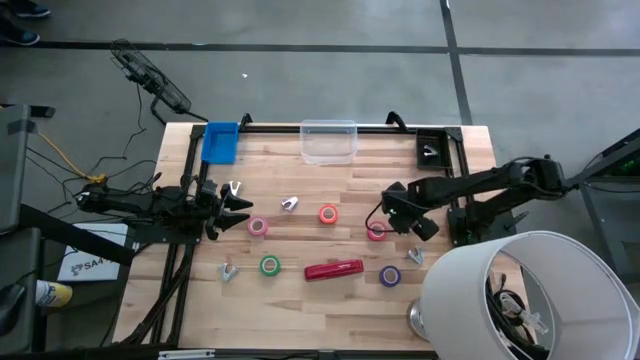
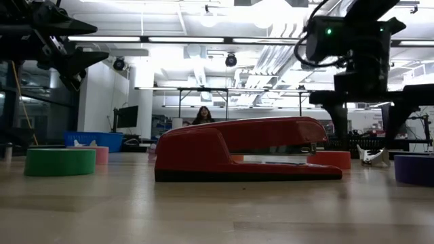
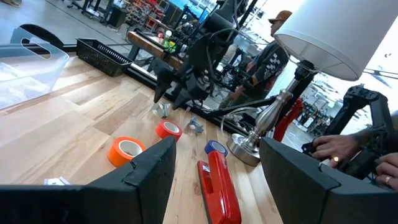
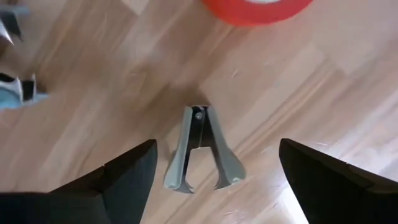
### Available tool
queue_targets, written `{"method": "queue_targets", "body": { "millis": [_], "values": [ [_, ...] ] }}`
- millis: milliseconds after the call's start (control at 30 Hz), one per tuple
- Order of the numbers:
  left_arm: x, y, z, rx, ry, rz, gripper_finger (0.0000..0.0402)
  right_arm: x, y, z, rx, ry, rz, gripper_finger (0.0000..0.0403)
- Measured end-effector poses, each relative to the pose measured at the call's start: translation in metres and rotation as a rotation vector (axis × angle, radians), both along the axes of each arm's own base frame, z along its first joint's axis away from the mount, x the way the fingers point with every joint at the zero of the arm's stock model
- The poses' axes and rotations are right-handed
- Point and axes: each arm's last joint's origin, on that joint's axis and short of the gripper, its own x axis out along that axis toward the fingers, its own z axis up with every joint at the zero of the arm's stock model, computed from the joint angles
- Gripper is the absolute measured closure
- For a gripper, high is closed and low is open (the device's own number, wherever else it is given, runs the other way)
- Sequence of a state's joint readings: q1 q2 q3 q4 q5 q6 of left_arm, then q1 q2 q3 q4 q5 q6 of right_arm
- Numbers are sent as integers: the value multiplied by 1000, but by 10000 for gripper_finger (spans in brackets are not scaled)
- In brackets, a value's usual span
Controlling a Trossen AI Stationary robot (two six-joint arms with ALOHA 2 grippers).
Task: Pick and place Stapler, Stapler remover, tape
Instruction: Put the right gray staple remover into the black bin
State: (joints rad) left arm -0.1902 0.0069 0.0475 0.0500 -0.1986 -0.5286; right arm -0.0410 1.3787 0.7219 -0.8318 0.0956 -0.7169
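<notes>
Hovering right gripper (image 4: 211, 180), fingers spread, over stapler remover (image 4: 204, 149)

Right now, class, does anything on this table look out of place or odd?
Nothing looks damaged or spilled. The one misfit is the table lamp on the corner near the right arm: its white shade overhangs the table, crowding the stapler, tape rolls and staple removers.

One red stapler (image 1: 334, 270), five tape rolls (image 1: 328, 214), several silvery staple removers (image 1: 290, 204), one lamp (image 1: 510, 300).
</notes>
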Motion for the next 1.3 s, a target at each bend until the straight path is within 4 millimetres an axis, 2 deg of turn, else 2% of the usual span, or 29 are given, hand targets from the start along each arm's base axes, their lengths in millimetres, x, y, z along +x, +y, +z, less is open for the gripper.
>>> {"method": "queue_targets", "body": {
  "millis": [367, 667, 1033, 1300],
  "values": [
    [0, 0, 0, 0, 0, 0, 173, 5, -5, -24, -15, 144, 5, 78],
    [0, 0, 0, 0, 0, 0, 173, 2, -11, -25, -41, 186, 27, 102],
    [0, 0, 0, 0, 0, 0, 173, 2, -11, -25, -40, 191, 58, 160],
    [0, 0, 0, 0, 0, 0, 173, 2, -11, -25, -39, 190, 51, 227]
  ]
}}
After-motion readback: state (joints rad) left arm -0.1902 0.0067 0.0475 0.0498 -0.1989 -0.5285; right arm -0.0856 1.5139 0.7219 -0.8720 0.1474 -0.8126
